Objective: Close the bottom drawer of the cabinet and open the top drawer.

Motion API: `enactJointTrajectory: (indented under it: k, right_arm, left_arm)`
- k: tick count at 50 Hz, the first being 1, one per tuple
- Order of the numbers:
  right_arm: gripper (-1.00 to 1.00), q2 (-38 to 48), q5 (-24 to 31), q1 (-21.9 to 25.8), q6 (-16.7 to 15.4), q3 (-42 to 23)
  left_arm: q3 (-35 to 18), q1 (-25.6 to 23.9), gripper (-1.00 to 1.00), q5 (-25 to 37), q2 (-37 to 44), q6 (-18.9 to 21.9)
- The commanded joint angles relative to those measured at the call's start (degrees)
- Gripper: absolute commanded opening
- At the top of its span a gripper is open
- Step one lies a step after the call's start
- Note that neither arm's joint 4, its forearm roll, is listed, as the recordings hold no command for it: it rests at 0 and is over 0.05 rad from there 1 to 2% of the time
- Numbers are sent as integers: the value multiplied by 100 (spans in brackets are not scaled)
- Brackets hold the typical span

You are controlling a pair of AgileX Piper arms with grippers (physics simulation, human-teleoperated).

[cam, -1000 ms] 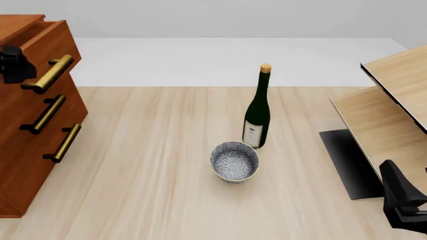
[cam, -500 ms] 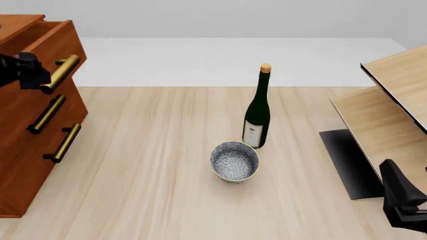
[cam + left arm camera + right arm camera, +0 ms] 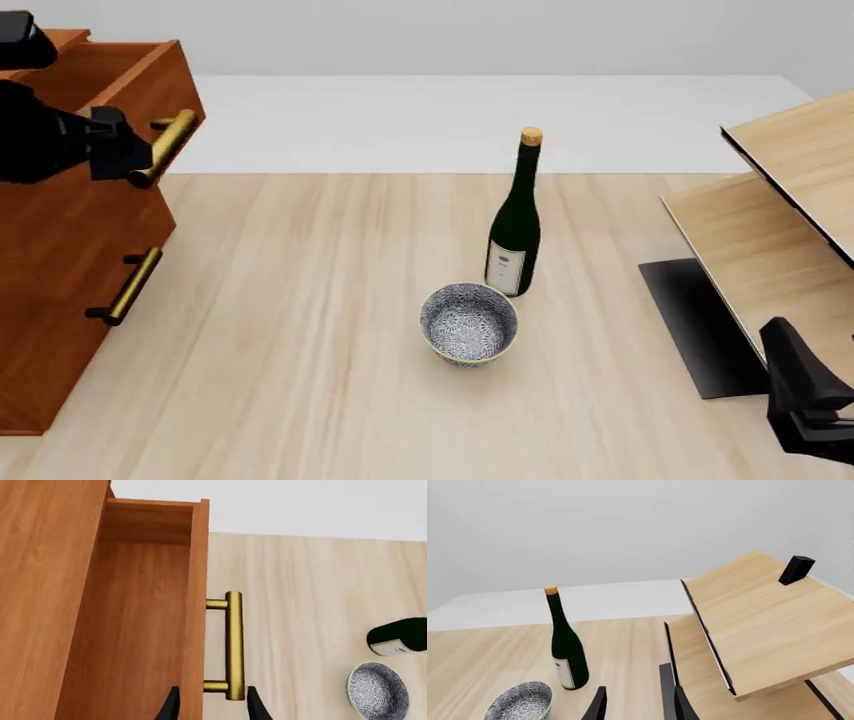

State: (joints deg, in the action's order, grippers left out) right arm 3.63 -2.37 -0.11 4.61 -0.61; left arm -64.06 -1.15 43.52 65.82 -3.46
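— Drawers first: where do they stand?

— On the cabinet (image 3: 60, 300) at the table's left edge, the top drawer (image 3: 127, 75) juts out toward the room, its box open from above. The bottom drawer (image 3: 80, 310) sits flush with the carcass, so I'd judge the closing half done and the opening half underway.

— Why is the left gripper (image 3: 114, 145) parked there?

— It's on the top drawer's brass handle (image 3: 233, 645). In the left wrist view the two fingertips (image 3: 255, 707) straddle the bar near its lower post, clenched on it as far as I can make out. Holding the bar gives it something to haul on.

— And the arm's pose?

— Reaching in from the left, level with the handle, fingers pointing across the drawer front.

— The other one?

— The right gripper (image 3: 637, 705) hangs low at the near right, beside the pale wood panels (image 3: 787, 200), fingers parted round nothing, well apart from the wine bottle (image 3: 515, 225) and the patterned bowl (image 3: 469, 323).
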Motion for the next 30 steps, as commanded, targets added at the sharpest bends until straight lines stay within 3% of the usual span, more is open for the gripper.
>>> enactJointTrajectory:
  k: [1,30]
  right_arm:
    - [100,-29,21,1,-6,5]
    - [100,33,-36,-13,22,11]
  left_arm:
    - [90,-426,100,-18,136,-92]
    - [11,-1076,100,-53,354,-245]
